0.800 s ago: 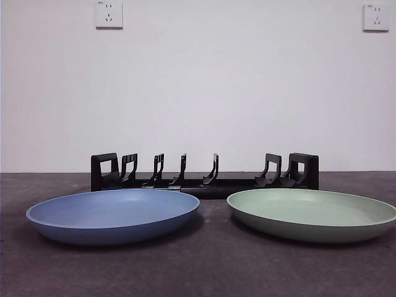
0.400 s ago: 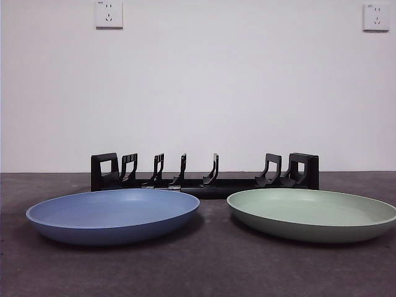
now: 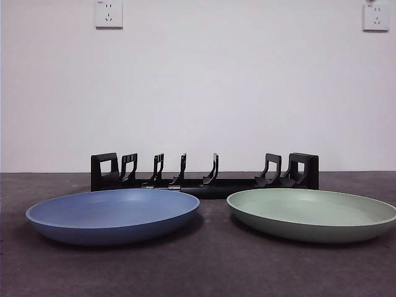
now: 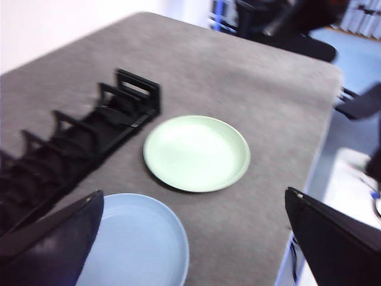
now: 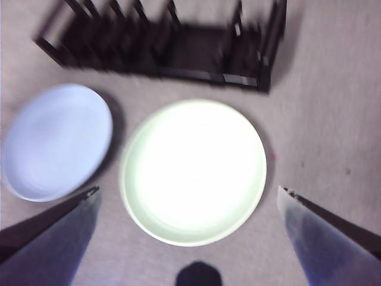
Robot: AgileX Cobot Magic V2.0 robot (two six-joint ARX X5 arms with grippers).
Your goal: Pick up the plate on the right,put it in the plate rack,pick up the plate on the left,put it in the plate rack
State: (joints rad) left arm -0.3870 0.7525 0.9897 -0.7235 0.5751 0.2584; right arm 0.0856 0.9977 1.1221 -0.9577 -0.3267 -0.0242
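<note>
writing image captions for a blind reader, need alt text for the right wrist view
A pale green plate lies flat on the grey table, framed by the open right gripper. A blue plate lies beside it, a black plate rack beyond both.

Count for your log: you have two plates on the table, one blue plate (image 3: 112, 213) and one green plate (image 3: 311, 212). You have one plate rack (image 3: 204, 174) behind them; from the front you can count seven upright pieces on it, two blocky ends included. On the wall you have two outlets, a left outlet (image 3: 109, 13) and a right outlet (image 3: 376, 17).
</note>
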